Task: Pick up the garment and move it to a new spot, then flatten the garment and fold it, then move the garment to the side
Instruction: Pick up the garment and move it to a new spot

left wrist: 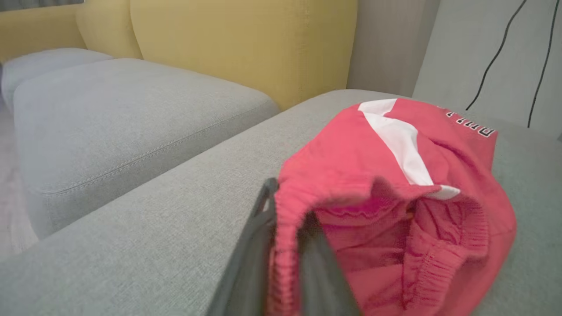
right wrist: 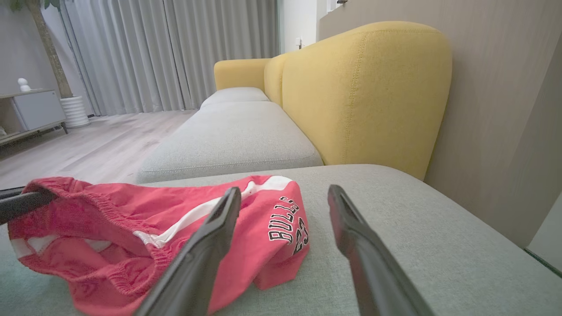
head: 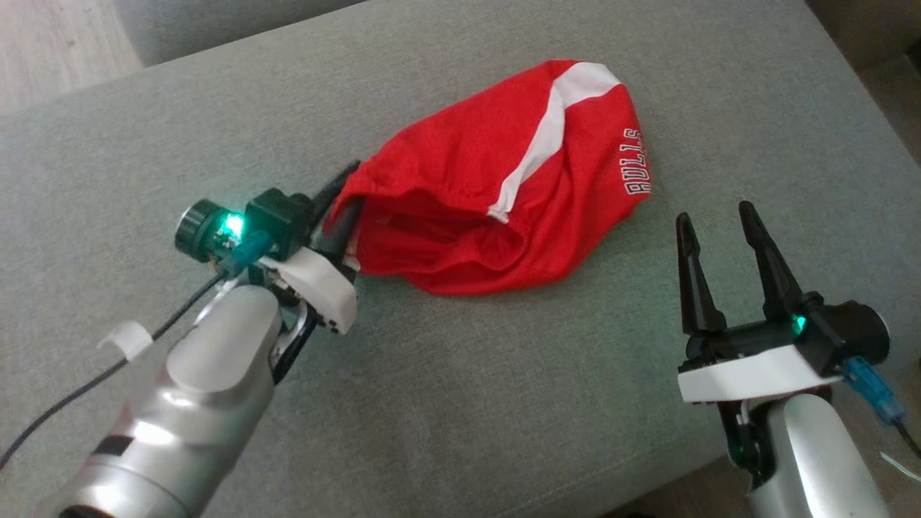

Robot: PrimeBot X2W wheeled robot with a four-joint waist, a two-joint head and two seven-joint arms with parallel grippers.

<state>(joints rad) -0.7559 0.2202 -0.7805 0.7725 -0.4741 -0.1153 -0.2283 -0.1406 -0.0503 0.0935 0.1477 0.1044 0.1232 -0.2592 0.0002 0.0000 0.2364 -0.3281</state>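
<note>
The red basketball shorts (head: 504,187) lie crumpled near the middle of the grey sofa cushion (head: 468,417). Their elastic waistband (left wrist: 284,219) gapes toward the left claw (head: 344,196), which is letting go of its edge. The right claw (head: 714,212) hovers just beside the shorts' right side, fingers spread apart and holding nothing.

The left claw is opening around the waistband, so a lift could let the fabric slip free. The shorts could also hang bunched and land more tangled, making flattening harder.

White lettering (head: 637,162) on the leg reads "BULLS", and the right wrist view shows "23" beneath it.
</note>
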